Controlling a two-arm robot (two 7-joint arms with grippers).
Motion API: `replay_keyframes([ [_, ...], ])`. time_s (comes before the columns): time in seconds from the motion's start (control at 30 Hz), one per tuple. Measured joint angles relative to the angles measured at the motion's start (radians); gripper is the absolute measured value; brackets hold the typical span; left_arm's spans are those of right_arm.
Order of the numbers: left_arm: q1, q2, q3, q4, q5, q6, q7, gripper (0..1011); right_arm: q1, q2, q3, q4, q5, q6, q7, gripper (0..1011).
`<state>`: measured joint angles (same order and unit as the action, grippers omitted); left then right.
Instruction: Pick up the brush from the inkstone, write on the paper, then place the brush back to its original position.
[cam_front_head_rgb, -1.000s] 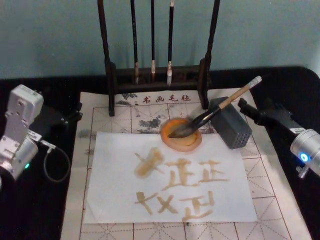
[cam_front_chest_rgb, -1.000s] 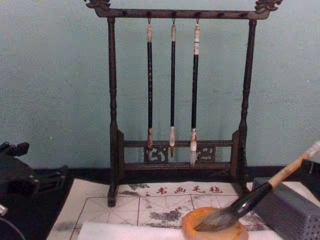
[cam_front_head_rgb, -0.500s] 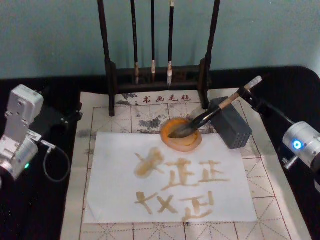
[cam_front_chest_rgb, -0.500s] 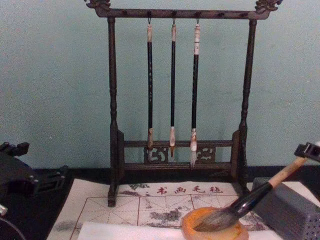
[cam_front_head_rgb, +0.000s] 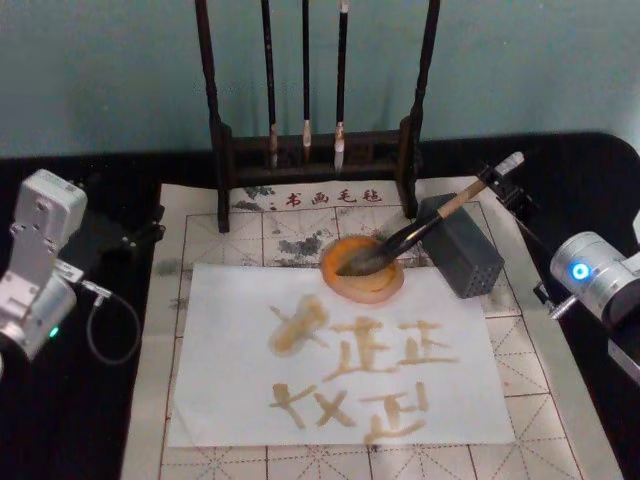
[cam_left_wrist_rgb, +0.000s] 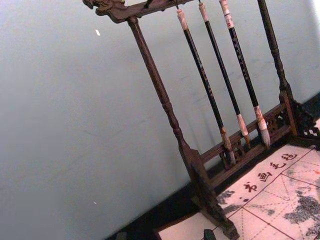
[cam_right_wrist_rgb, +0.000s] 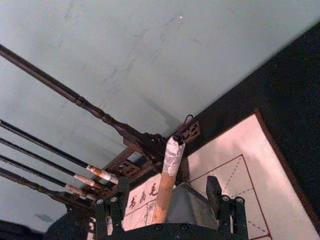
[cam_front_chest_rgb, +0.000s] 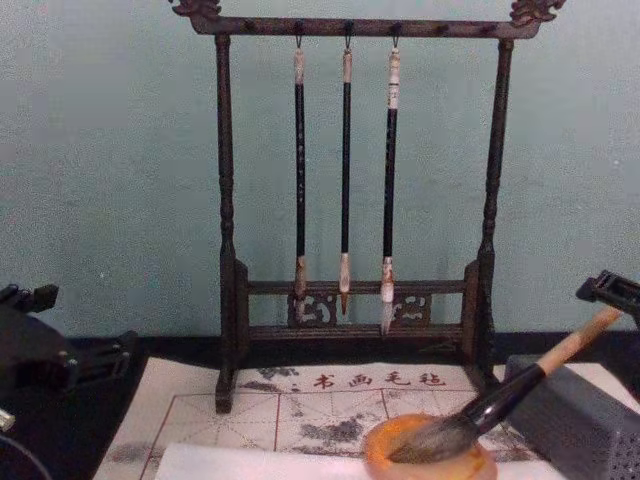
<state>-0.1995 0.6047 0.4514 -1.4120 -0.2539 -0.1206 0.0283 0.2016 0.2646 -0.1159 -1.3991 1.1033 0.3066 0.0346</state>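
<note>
the brush (cam_front_head_rgb: 432, 217) lies slanted, bristles in the inkstone (cam_front_head_rgb: 333, 280), handle leaning on the grey block (cam_front_head_rgb: 468, 258). the right gripper (cam_right_wrist_rgb: 166, 202) is at the handle's whitish end, its fingers (cam_right_wrist_rgb: 107, 215) spread on both sides and not pressing it. the paper (cam_front_head_rgb: 230, 330) carries brownish strokes. the left gripper (cam_front_head_rgb: 140, 232) is parked left of the mat (cam_front_head_rgb: 200, 225); released or clenched, i cannot tell.
</note>
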Motion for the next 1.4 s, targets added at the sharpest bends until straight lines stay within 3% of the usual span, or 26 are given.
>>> replay_keyframes([
  [0.4, 0.0, 0.0, 0.0, 0.0, 0.0, 0.0, 0.0, 1001, 0.024, -0.012, -0.016, 0.024, 0.053, 0.003, -0.02, 1000],
  [1.4, 0.0, 0.0, 0.0, 0.0, 0.0, 0.0, 0.0, 1001, 0.087, 0.007, -0.081, 0.099, 0.097, -0.056, -0.03, 1000],
])
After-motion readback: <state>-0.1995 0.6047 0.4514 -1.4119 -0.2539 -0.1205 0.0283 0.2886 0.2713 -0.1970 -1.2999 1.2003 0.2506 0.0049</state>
